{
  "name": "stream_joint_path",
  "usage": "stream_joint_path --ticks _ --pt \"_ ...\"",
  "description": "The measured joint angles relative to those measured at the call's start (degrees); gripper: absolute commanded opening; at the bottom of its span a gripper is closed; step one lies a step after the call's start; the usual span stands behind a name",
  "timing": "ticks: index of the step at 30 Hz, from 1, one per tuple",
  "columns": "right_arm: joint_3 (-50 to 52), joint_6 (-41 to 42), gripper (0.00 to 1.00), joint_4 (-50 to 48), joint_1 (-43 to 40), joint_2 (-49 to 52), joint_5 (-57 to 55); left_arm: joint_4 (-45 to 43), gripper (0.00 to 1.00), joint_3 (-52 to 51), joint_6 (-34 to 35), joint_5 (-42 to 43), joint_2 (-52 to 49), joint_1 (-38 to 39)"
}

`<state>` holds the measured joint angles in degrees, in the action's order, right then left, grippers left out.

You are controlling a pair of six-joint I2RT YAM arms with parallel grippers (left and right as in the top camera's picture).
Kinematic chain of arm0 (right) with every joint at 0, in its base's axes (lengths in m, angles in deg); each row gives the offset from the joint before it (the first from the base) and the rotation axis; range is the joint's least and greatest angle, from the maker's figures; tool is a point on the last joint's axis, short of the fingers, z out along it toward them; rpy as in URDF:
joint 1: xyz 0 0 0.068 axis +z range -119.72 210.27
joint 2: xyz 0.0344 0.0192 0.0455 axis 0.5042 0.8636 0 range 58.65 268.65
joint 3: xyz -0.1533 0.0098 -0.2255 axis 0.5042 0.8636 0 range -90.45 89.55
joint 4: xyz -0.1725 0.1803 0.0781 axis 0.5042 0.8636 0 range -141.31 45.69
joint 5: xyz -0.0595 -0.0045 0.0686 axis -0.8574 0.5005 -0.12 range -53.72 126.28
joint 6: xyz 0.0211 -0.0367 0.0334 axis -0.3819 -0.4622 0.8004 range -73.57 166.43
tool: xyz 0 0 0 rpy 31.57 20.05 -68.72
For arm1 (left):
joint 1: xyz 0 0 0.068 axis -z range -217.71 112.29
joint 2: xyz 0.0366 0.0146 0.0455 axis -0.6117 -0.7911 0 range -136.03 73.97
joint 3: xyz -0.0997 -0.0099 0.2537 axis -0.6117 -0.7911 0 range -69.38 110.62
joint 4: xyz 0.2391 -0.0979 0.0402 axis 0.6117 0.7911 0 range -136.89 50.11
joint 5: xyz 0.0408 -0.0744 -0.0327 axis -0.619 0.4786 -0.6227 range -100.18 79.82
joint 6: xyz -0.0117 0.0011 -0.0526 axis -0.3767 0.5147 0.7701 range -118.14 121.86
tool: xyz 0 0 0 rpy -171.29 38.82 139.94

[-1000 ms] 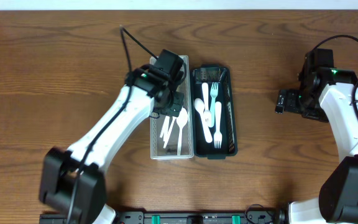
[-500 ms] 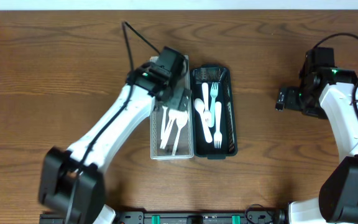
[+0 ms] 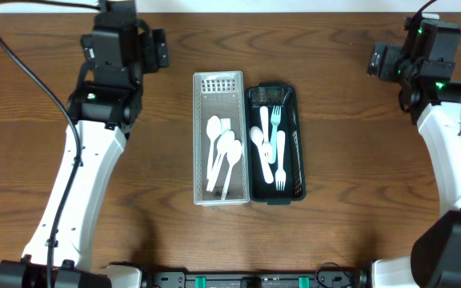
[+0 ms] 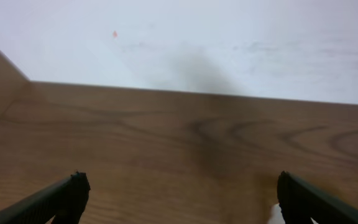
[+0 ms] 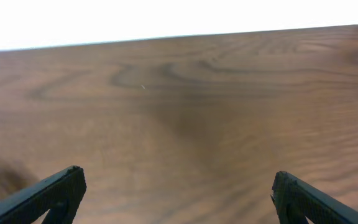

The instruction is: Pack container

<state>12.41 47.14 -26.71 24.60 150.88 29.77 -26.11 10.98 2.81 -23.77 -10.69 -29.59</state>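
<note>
A grey mesh container (image 3: 219, 82) stands at the table's middle and holds several white spoons (image 3: 223, 150). Touching its right side is a dark green container (image 3: 298, 144) with white forks and spoons (image 3: 267, 152). My left gripper (image 3: 158, 50) is at the far left edge of the table, well away from both containers. In the left wrist view it (image 4: 182, 194) is open over bare wood. My right gripper (image 3: 378, 60) is at the far right edge. The right wrist view shows it (image 5: 179, 186) open with nothing between its fingers.
The wooden table (image 3: 358, 176) runs out on all sides of the two containers. A white wall (image 4: 197, 37) rises just behind the table's far edge. A black cable (image 3: 30, 72) loops beside the left arm.
My left gripper has opened, left a spoon in the grey container and drawn back to the far left. The right arm has swung back toward the far right edge.
</note>
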Motion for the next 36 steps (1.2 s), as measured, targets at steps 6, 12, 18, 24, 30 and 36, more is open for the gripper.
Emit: stream_joint_path --ticks 6,12,18,24,30,36 --pt "2.0 -2.9 0.99 3.1 -0.1 -9.9 -2.4 -0.4 0.98 -7.8 -0.8 2.0 11.5 -0.7" --pt "13.7 -2.9 0.99 2.7 -0.1 -31.5 -3.2 -3.3 0.98 -24.5 -0.8 2.4 35.3 -0.7" --pt "28.7 -2.8 0.99 9.7 3.5 -54.9 -3.6 4.7 0.98 -39.6 -0.8 0.6 57.0 -0.7" --pt "38.4 -1.4 0.99 20.2 4.8 -70.2 -3.4 12.2 0.98 -46.3 -0.8 -2.2 71.8 -0.7" --pt "42.7 1.7 0.99 21.4 4.9 -76.7 -3.1 14.4 0.98 -46.4 -1.0 -8.2 80.2 -0.7" --pt "42.8 2.5 0.99 29.3 4.8 -76.8 -3.0 17.3 0.98 -46.4 -1.0 -10.0 80.8 -0.7"
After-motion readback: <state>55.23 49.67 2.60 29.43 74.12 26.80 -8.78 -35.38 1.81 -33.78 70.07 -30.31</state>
